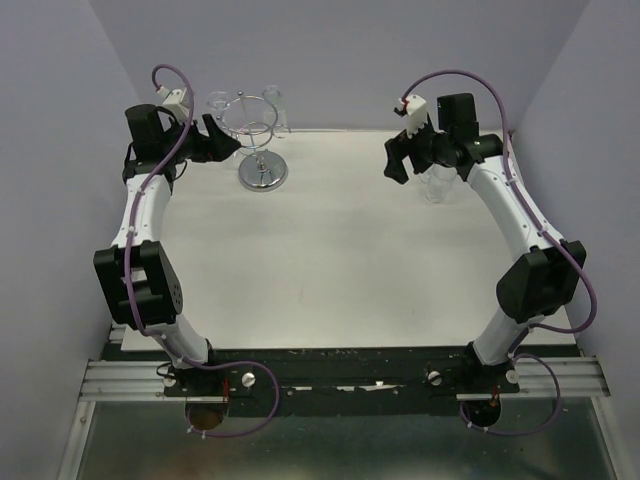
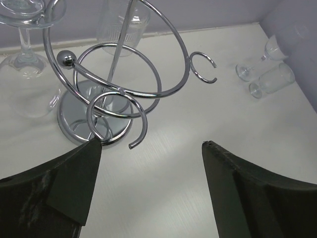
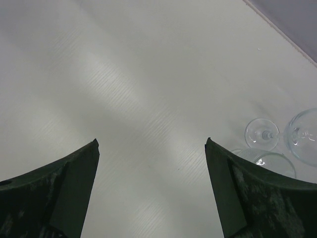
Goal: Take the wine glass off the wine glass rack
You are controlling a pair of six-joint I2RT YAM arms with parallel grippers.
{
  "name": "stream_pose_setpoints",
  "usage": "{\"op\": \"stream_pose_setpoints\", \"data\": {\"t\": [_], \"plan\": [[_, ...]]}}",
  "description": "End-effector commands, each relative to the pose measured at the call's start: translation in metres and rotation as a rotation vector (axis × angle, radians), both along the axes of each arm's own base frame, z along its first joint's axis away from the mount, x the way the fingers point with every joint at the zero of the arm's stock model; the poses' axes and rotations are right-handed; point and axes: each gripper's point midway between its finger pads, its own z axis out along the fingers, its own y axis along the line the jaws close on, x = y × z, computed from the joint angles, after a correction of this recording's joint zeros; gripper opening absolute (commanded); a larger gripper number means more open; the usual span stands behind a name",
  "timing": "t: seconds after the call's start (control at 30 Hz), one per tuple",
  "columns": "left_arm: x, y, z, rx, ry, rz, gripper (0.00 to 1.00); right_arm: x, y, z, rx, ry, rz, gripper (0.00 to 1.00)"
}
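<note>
Left wrist: wine glass (image 2: 24, 79) hangs beyond left gripper (image 2: 151, 145), jaws spread.

Wine glass (image 2: 27, 84) cropped at top edge, standing glasses (image 1: 436, 188) partly behind right arm (image 1: 515, 210)

Robot lab booth, plain lilac walls (image 1: 350, 50), white table (image 1: 350, 260)

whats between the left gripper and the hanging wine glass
In the left wrist view, the base and a low wire loop of the wine glass rack sit between the open left gripper and the hanging wine glass.
</note>
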Motion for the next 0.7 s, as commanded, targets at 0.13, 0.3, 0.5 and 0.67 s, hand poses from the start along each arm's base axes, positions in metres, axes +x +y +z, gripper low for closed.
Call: {"op": "stream_pose_setpoints", "data": {"t": [0.13, 0.3, 0.5, 0.67], "plan": [[-0.021, 0.046, 0.033, 0.131, -0.133, 0.059, 0.96, -0.005, -0.006, 0.003, -0.037, -0.020, -0.016, 0.95], [-0.004, 0.073, 0.048, 0.195, -0.298, 0.061, 0.84, -0.007, -0.011, -0.001, -0.065, -0.013, -0.023, 0.96], [0.053, 0.085, 0.051, 0.236, -0.468, 0.003, 0.70, -0.016, -0.021, -0.006, -0.111, -0.006, -0.035, 0.96], [0.090, 0.089, 0.027, 0.258, -0.509, -0.065, 0.59, -0.020, -0.027, -0.020, -0.157, 0.018, -0.028, 0.96]]}}
